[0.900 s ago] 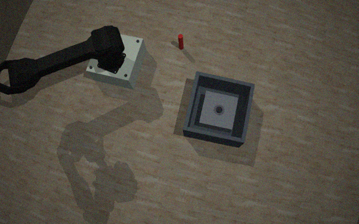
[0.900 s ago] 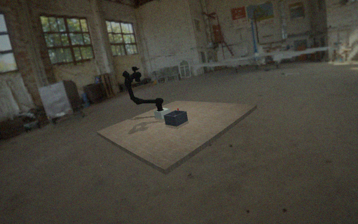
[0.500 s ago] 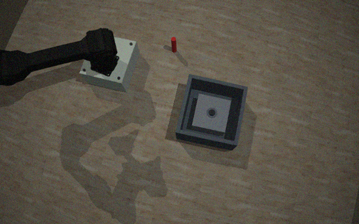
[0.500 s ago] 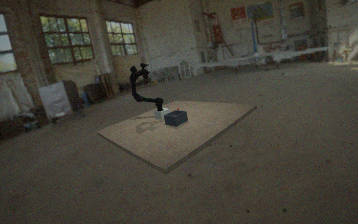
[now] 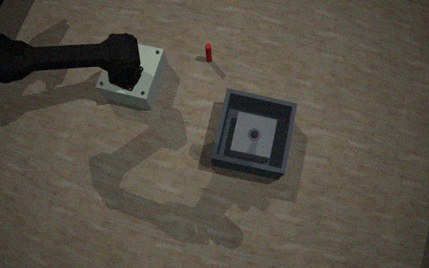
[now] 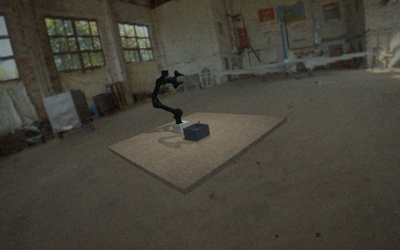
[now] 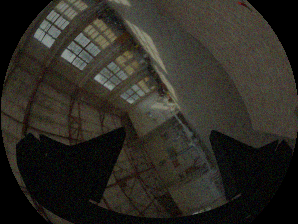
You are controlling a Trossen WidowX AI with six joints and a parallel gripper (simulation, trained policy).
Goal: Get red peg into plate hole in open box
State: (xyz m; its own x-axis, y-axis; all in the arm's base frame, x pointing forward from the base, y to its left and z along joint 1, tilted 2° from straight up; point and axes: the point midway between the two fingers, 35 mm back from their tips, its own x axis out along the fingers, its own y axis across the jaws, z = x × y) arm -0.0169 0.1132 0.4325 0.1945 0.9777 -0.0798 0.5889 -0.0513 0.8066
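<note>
The red peg [image 5: 208,53] [image 6: 198,121] stands upright on the board; in the wrist view a small red thing [image 7: 244,4] shows at the top right edge. The dark grey open box [image 5: 248,168] [image 6: 196,133] stands apart from the peg. Inside the box a light plate [image 5: 265,124] lies at the bottom, and its round hole [image 5: 253,134] shows empty. My gripper [image 6: 182,79] [image 7: 170,134] is wide open with nothing between its fingers. It is raised high above the board, far from peg and box, and points sideways. It is out of frame in the top view.
The arm stands on a pale base block [image 5: 152,59] [image 6: 180,127], left of the peg and box in the top view. The wooden board [image 5: 354,170] [image 6: 188,165] has its edges in view, with the hall floor around it. The arm's shadow falls beside the box.
</note>
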